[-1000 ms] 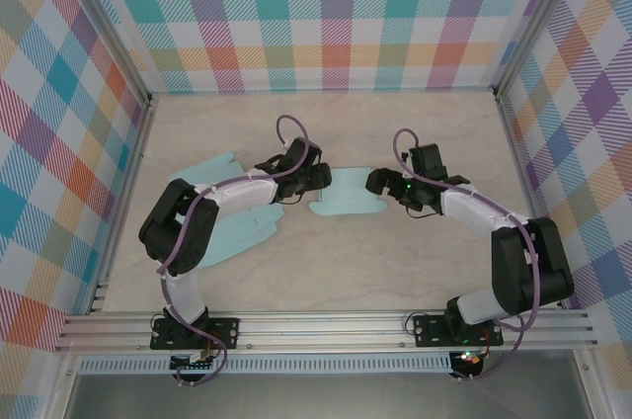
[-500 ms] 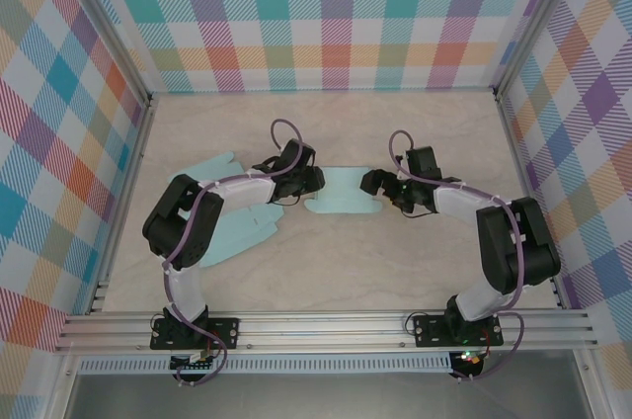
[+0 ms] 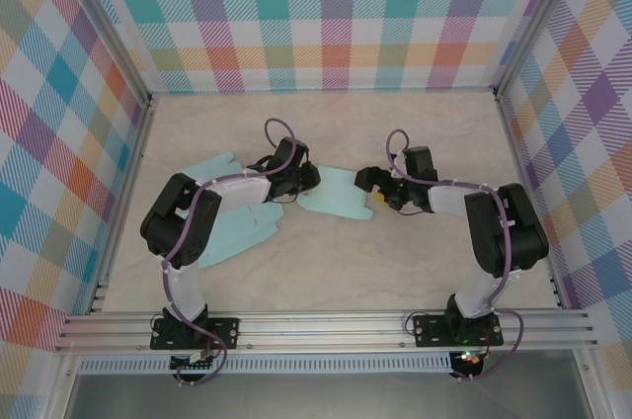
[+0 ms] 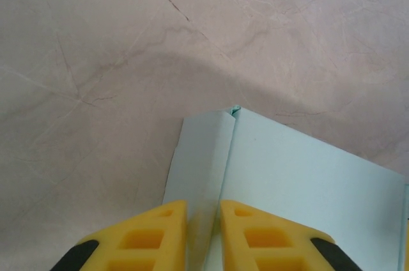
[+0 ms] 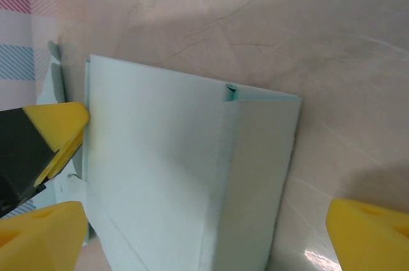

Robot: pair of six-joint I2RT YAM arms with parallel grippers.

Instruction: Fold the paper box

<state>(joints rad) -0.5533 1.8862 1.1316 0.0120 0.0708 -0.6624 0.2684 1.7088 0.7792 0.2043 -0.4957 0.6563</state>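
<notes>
Paper box (image 3: pixel 336 194), pale blue and partly folded, lies flat on the tabletop (image 3: pixel 326 271), and both arms reach in to it from opposite ends. The left hand (image 3: pixel 308 180) sits at the box's left edge. In the left wrist view its yellow fingers (image 4: pixel 156 236) are drawn nearly together, and a narrow creased flap of the box (image 4: pixel 287 181) runs up into the slim gap between them. Whether the pads actually clamp that flap cannot be told.

The right hand (image 3: pixel 367 182) is at the box's right edge with its fingers spread wide. In the right wrist view one finger (image 5: pixel 41 232) stands off one side of the box (image 5: pixel 166 175) and the other stands off the opposite side, neither touching the paper, so the box body lies between them. A fold line runs down the box there, with a small notch at its far end. Beyond the box's far edge in that view, the left hand's (image 5: pixel 57 127) yellow tip shows just beside the paper.

Two more pale blue flat sheets (image 3: pixel 242 231) lie left of the box, partly under the left arm.
</notes>
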